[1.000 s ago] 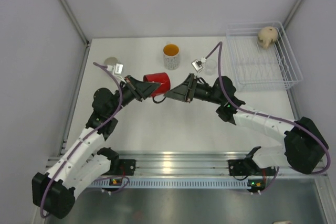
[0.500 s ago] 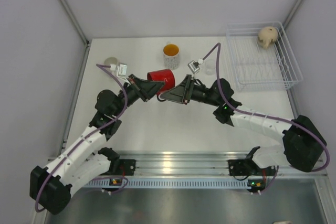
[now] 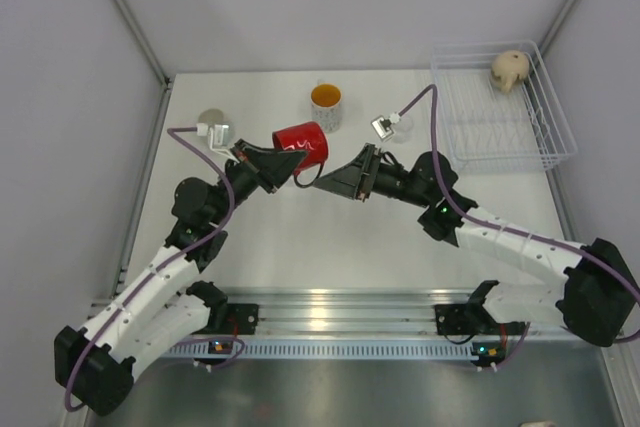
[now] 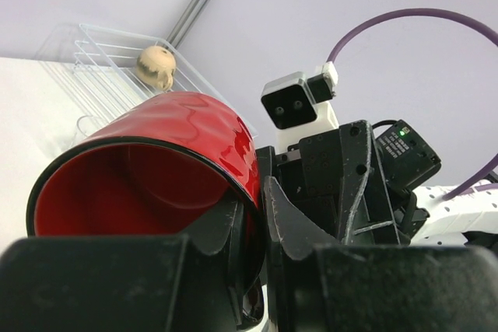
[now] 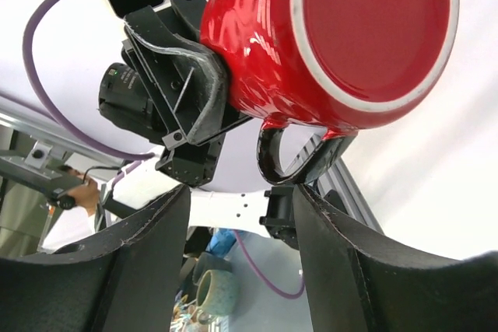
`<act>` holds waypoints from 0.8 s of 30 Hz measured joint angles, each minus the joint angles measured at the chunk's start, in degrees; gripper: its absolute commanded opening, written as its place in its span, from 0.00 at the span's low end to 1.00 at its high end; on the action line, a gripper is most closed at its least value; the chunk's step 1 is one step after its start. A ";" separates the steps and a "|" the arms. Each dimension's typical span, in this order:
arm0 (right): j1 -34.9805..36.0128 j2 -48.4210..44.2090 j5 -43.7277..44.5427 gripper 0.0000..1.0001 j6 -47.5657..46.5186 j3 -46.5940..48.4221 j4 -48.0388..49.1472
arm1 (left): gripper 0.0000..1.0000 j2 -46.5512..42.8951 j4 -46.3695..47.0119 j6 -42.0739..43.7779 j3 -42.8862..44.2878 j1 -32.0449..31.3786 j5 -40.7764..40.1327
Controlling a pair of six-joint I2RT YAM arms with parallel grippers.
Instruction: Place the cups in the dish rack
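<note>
The red cup [image 3: 303, 143] is held off the table, lying on its side. My left gripper [image 3: 285, 160] is shut on its rim, one finger inside and one outside, as the left wrist view [image 4: 249, 192] shows on the cup [image 4: 156, 169]. My right gripper [image 3: 328, 185] is open and empty just right of the cup's handle. The right wrist view shows that gripper [image 5: 241, 215] below the cup's base [image 5: 373, 29] and apart from it. The speckled mug with orange inside [image 3: 326, 107] stands behind. The white wire dish rack [image 3: 500, 127] at far right holds a beige mug [image 3: 510, 69].
A clear glass tumbler [image 3: 402, 128] stands just left of the rack, partly hidden by the right wrist camera. Another clear tumbler [image 3: 212, 119] stands at far left, near the left arm's cable. Side walls bound the table on both sides.
My left gripper has lifted the red cup a little higher. My right gripper has hardly moved, still open.
</note>
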 measured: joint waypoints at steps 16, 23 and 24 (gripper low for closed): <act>0.33 6.32 -1.33 0.50 4.09 0.26 8.22 | 0.00 0.04 6.32 -4.83 0.26 -0.22 0.46; 1.40 10.78 -2.27 0.44 7.28 1.29 14.01 | 0.00 1.33 10.10 -7.45 -1.68 -0.68 1.18; 1.42 11.10 -2.38 0.43 7.56 1.29 14.60 | 0.00 1.40 10.25 -7.52 -1.81 -0.72 1.31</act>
